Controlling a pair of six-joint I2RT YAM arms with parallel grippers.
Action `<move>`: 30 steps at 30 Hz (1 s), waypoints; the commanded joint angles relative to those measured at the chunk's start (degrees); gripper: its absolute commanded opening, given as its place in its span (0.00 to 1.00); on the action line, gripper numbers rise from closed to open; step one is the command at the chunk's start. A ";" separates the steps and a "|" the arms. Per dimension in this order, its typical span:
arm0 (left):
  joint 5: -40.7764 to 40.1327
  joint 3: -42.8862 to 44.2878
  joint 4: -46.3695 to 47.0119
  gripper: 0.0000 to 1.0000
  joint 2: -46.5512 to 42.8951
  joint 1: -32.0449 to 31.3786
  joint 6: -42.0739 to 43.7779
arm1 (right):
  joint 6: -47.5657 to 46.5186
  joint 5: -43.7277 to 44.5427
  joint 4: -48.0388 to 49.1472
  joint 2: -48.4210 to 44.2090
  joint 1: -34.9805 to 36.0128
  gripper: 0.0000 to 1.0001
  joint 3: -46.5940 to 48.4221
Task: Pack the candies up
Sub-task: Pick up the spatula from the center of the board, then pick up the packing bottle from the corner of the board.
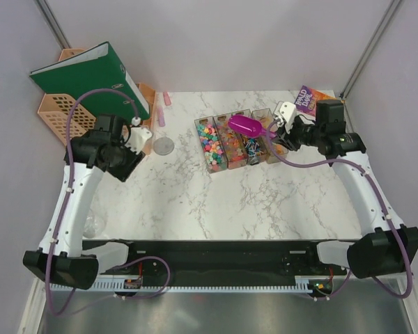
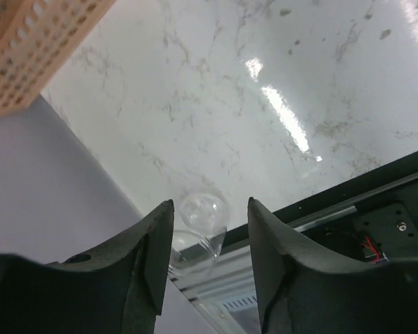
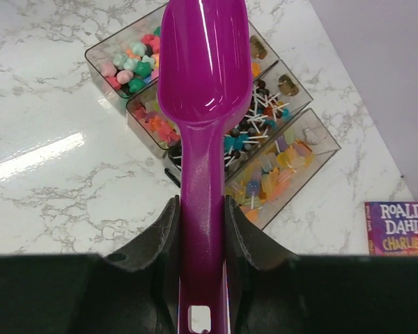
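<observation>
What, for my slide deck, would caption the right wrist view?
Right gripper holding a purple scoop above clear trays of candies.

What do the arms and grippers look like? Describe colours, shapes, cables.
The left arm and right arm have white shells, black joints and bases, and a purple cable alongside. The left gripper and right gripper have curved black fingers.
</observation>
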 commanded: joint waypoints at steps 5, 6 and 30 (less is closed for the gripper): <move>-8.88 -5.57 -13.18 0.50 -4.73 15.26 -6.31 | 1.45 -6.16 0.18 8.31 -0.24 0.00 5.41; -8.70 -7.31 -13.89 0.49 -5.61 16.66 -5.96 | 1.45 -6.51 -0.17 9.28 -0.24 0.00 7.25; -12.39 -31.05 -0.80 0.49 -12.65 27.30 -5.78 | -2.77 -3.18 -16.07 28.88 3.19 0.00 32.84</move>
